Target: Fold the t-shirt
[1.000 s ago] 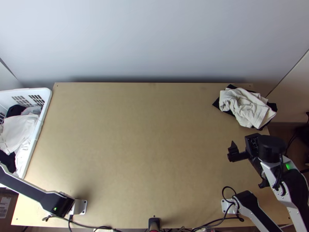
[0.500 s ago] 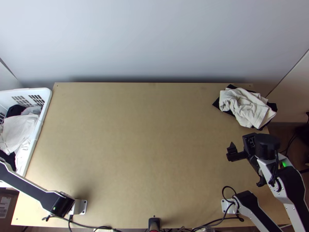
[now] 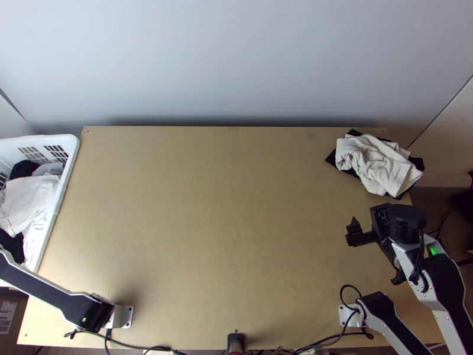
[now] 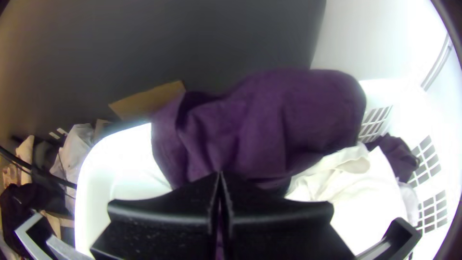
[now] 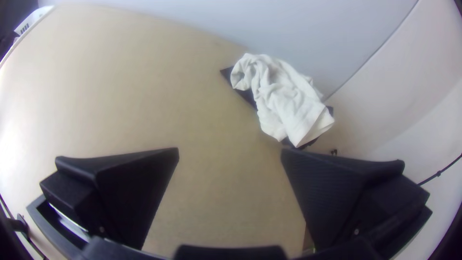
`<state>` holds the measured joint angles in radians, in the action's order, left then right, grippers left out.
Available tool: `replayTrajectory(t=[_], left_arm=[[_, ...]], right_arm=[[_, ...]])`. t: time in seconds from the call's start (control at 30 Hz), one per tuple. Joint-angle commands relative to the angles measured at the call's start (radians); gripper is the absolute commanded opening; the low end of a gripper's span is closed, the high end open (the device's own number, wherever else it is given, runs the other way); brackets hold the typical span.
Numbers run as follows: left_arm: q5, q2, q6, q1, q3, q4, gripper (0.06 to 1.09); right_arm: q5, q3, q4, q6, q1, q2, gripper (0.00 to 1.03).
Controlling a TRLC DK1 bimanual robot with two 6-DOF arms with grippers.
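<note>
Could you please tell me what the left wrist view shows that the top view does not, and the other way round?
Left wrist view: the left hand shut on bunched purple cloth.

Top view: the wooden table, with cream cloth bunched on black cloth at its far right corner, and the right hand, open.

Both: the white basket, with white cloth in it.

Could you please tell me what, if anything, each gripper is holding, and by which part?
The left gripper holds the purple cloth, bunched, by a part that cannot be told. The right gripper is open and holds nothing.
</note>
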<state>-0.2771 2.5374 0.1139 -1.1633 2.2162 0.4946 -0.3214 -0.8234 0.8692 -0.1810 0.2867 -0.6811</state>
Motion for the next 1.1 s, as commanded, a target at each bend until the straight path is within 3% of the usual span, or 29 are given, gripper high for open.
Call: replayTrajectory(t=[0.0, 0.17, 0.23, 0.37, 0.53, 0.67, 1.07], left_arm=[[0.167, -0.177, 0.092, -0.001, -0.004, 0.159, 0.1], [0.317, -0.351, 0.138, 0.008, -0.004, 0.265, 0.1], [0.449, -0.451, 0.153, 0.01, -0.009, 0.309, 0.1], [0.605, -0.588, 0.178, 0.01, -0.015, 0.352, 0.1], [0.743, -0.767, 0.21, 0.034, -0.012, 0.361, 0.1], [0.791, -0.905, 0.23, 0.085, -0.01, 0.332, 0.1], [0.791, -1.164, 0.247, 0.277, 0.013, 0.171, 0.1]], right_arm=[[0.002, -0.019, -0.013, 0.0, 0.002, -0.001, 0.99], [0.002, -0.052, -0.021, 0.003, 0.002, -0.001, 0.99], [0.004, -0.082, -0.024, 0.006, 0.0, -0.001, 0.99], [0.007, -0.122, -0.024, 0.009, -0.001, 0.003, 0.99], [0.013, -0.2, -0.015, 0.026, -0.003, 0.005, 0.99], [0.018, -0.249, -0.006, 0.029, -0.004, 0.011, 0.99], [0.024, -0.258, 0.051, 0.038, -0.009, 0.104, 0.99]])
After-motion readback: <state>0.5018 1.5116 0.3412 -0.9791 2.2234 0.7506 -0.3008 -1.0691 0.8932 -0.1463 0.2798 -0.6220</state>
